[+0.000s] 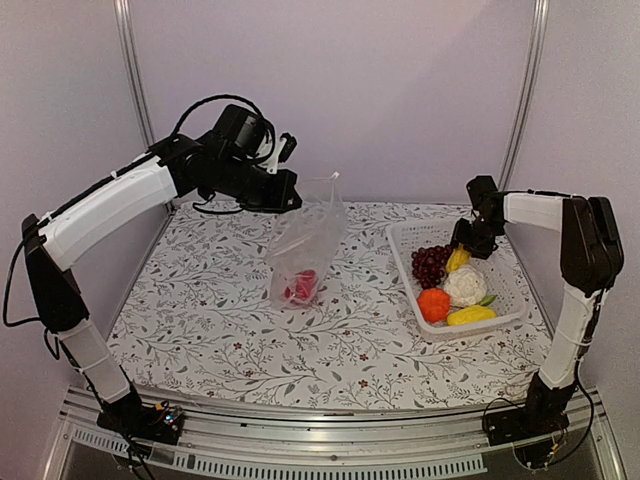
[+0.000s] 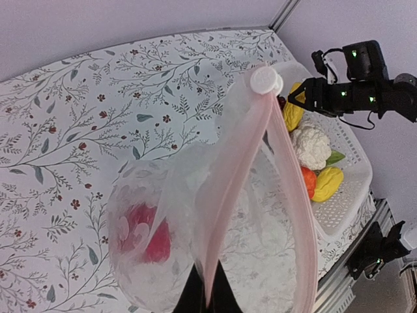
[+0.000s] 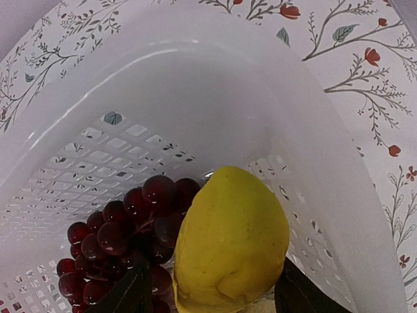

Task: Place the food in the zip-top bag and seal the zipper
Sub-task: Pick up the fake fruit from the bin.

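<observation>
My left gripper is shut on the mouth edge of the clear zip-top bag and holds it up above the table. The pinkish zipper stands open in a loop, with a white slider at its far end. A red pepper lies in the bag's bottom. My right gripper is inside the white basket, fingers still closing on either side of a yellow piece. Dark grapes lie beside it.
The basket also holds a white cauliflower, an orange fruit and a second yellow piece. Its wall stands close to the right of my right gripper. A floral cloth covers the table.
</observation>
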Robot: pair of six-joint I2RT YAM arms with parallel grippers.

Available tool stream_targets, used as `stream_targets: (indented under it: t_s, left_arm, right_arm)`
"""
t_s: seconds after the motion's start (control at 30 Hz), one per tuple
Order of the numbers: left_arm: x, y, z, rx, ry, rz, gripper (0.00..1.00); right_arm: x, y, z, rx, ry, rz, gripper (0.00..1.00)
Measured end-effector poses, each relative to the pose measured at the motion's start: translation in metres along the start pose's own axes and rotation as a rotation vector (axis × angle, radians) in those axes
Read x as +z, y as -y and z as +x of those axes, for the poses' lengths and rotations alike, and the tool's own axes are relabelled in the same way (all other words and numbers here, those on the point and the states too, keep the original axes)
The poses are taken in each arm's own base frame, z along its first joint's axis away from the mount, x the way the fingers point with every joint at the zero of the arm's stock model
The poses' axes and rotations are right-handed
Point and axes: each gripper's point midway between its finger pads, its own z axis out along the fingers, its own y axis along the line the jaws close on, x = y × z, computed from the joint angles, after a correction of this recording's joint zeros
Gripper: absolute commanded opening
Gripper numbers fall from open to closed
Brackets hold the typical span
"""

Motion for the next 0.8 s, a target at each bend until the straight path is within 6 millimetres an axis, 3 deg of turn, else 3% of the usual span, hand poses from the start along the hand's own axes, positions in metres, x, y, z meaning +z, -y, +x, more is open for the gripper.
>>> stream_targets:
  t_s: [0.13,0.3,0.43,0.57,0.7,0.8]
  left_arm:
    - [0.000,-0.001,0.001,0.000,-0.003,-0.002,0.00]
    - [0.000,-0.001,0.001,0.000,-0.004,-0.003,0.00]
    - [0.001,-0.001,0.000,0.000,-0.002,-0.001,0.00]
    - [0.011,0.002,0.000,0.000,-0.004,0.014,0.00]
    - [0.027,0.006,-0.001,-0.009,-0.014,0.035,0.00]
    - [0.036,0.008,0.000,-0.022,-0.023,0.051,0.00]
  right_arm:
    - [0.006,-0.001,-0.007,0.017,0.019,0.005,0.46]
    - [0.006,-0.006,-0.014,0.019,0.041,-0.004,0.40]
    - [-0.005,-0.013,-0.012,-0.009,0.056,-0.015,0.37]
    - [-0.057,-0.035,-0.014,-0.066,0.132,-0.098,0.34]
    - [-0.144,-0.082,-0.017,-0.157,0.274,-0.284,0.33]
    - [-0.216,-0.126,-0.005,-0.244,0.371,-0.475,0.32]
